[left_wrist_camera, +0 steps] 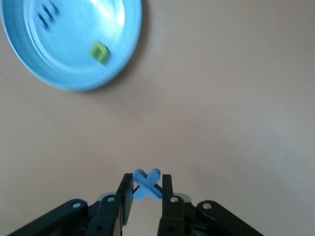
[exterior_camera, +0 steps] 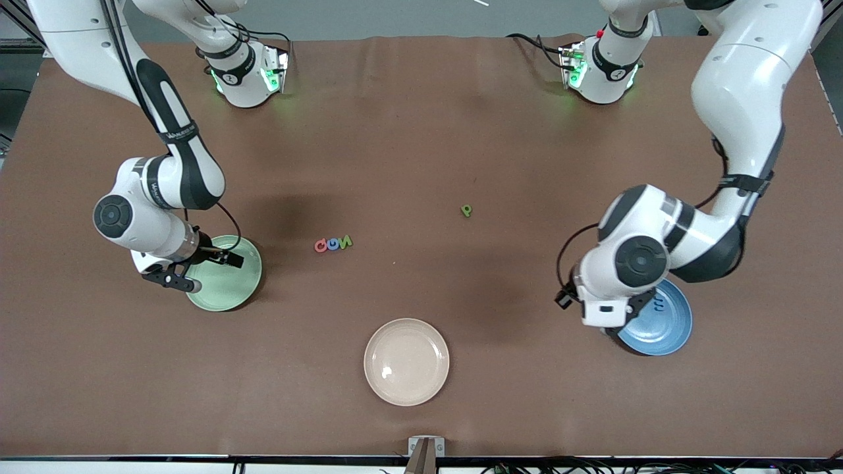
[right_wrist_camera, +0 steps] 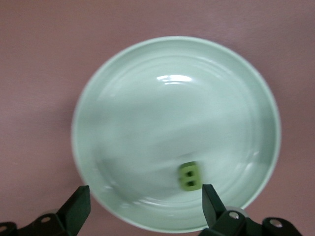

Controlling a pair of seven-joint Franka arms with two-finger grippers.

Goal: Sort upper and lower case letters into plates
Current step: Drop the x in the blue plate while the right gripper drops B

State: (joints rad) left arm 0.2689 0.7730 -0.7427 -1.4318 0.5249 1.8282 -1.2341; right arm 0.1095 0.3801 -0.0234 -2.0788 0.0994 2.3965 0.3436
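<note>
Green letter (right_wrist_camera: pixel 189 176) lies in the mint plate (right_wrist_camera: pixel 123 98) under the released right hand (right_wrist_camera: pixel 142 209); left hand (left_wrist_camera: pixel 146 189) grasps a blue X (left_wrist_camera: pixel 147 183) (four letters (exterior_camera: pixel 333 244) remain mid-table).

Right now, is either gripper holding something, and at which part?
The left gripper pinches a blue letter X at its middle. The right gripper is open, holding nothing.

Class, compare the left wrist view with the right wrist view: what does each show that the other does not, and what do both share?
Left wrist view only: the blue plate holding a green letter and a dark blue letter, and the left gripper shut on a blue X. Right wrist view only: the mint plate with a green B in it, under the open right gripper. Both show the brown table.
</note>
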